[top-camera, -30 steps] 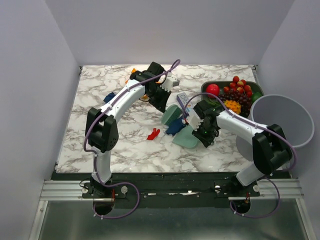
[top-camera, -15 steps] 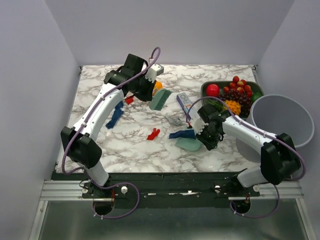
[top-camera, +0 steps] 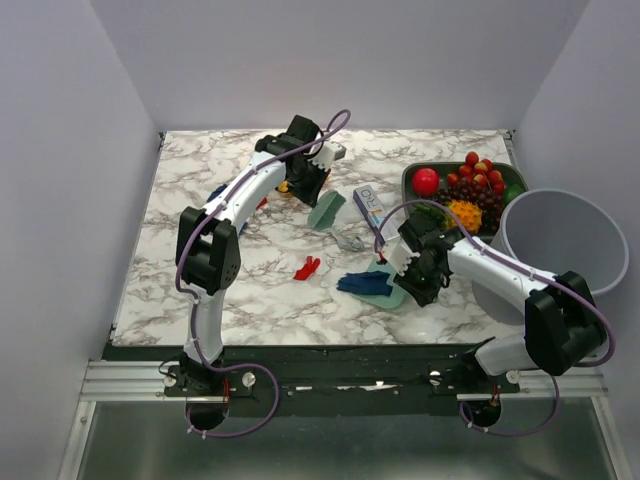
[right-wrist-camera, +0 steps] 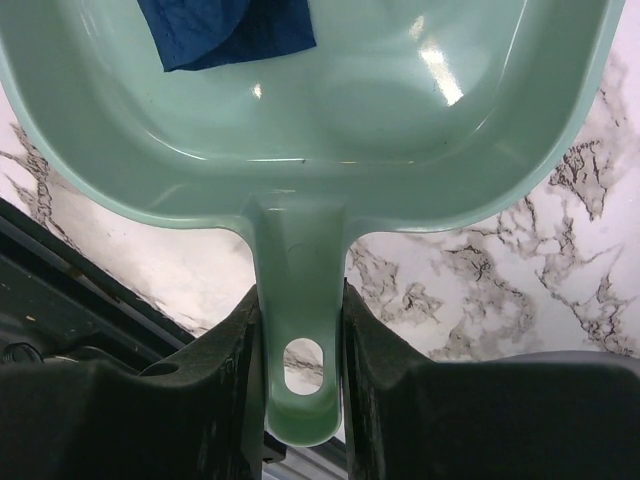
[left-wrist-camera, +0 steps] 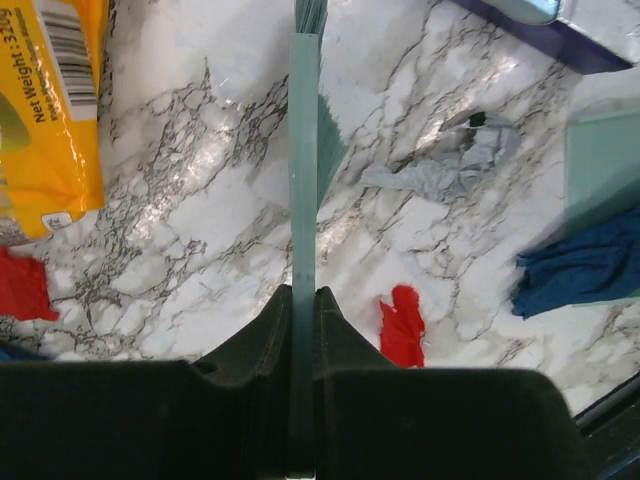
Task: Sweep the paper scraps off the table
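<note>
Our left claw (left-wrist-camera: 303, 305) clamps a teal plastic brush (left-wrist-camera: 303, 150), our right claw (right-wrist-camera: 298, 320) a mint plastic dustpan (right-wrist-camera: 350, 120); an orange snack bag (left-wrist-camera: 50, 110) lies beside the brush.

White table (top-camera: 200, 270), grey marble veins. Mint-green dustpan (right-wrist-camera: 400, 130) with a dark blue scrap (right-wrist-camera: 225, 30) inside. Teal brush (left-wrist-camera: 303, 200): red scrap (left-wrist-camera: 402, 325) and grey scrap (left-wrist-camera: 440, 170) on its right, orange-yellow bag (left-wrist-camera: 50, 110) on its left.

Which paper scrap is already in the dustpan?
The dark blue scrap, lying inside the dustpan; the red scraps lie outside it.
</note>
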Controlling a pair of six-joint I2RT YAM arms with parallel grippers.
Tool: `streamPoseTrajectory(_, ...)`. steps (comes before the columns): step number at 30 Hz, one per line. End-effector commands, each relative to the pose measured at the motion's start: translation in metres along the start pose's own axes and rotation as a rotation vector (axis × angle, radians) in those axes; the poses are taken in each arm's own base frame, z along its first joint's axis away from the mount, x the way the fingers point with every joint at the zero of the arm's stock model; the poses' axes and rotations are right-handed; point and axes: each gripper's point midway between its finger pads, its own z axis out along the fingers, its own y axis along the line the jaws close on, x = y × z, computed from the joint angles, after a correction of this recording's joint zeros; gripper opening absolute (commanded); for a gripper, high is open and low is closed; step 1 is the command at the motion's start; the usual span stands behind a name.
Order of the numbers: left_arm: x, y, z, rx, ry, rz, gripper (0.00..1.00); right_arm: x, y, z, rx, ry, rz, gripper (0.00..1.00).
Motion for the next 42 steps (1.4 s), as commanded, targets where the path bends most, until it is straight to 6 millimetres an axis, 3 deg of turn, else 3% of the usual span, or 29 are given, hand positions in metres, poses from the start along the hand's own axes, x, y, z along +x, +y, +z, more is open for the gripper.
streamPoseTrajectory(1,-0.012,-0.038,-0.01,0.128,-0.032,-0.023,0.0,0.0,-0.001,0.002,0.012,-0.001,-0.018,0.0)
streamPoseTrajectory(10,0.023,-0.115,-0.028,0.39,0.028,-0.079,0.0,-0.018,-0.005,0.003,-0.009,-0.019,0.014,0.01)
streamPoseTrajectory(15,0.014,-0.159,-0.069,0.646,-0.038,-0.068,0.0,-0.029,-0.008,0.004,-0.022,-0.027,0.023,0.01)
streamPoseTrajectory(16,0.013,-0.158,-0.071,0.643,-0.045,-0.063,0.0,-0.031,-0.009,0.004,-0.021,-0.029,0.023,0.01)
streamPoseTrajectory(21,0.018,-0.126,-0.069,0.48,-0.052,-0.05,0.0,-0.037,-0.012,0.001,-0.02,-0.035,0.018,0.0)
streamPoseTrajectory(23,0.017,-0.103,-0.071,0.381,-0.07,-0.017,0.0,-0.036,-0.013,0.0,-0.014,-0.039,0.008,0.01)
streamPoseTrajectory(26,0.021,-0.067,-0.079,0.193,-0.072,0.031,0.0,-0.033,-0.011,-0.001,-0.009,-0.056,-0.026,0.01)
streamPoseTrajectory(30,0.029,-0.035,-0.098,0.047,-0.092,0.018,0.0,-0.02,-0.008,-0.001,-0.012,-0.034,-0.109,0.01)
streamPoseTrajectory(37,0.077,-0.009,-0.106,-0.119,0.027,0.03,0.0,0.01,-0.008,0.009,-0.016,0.093,-0.196,0.01)
streamPoseTrajectory(42,0.122,0.009,-0.1,-0.219,0.178,0.049,0.0,-0.009,-0.008,0.005,0.009,0.05,-0.228,0.01)
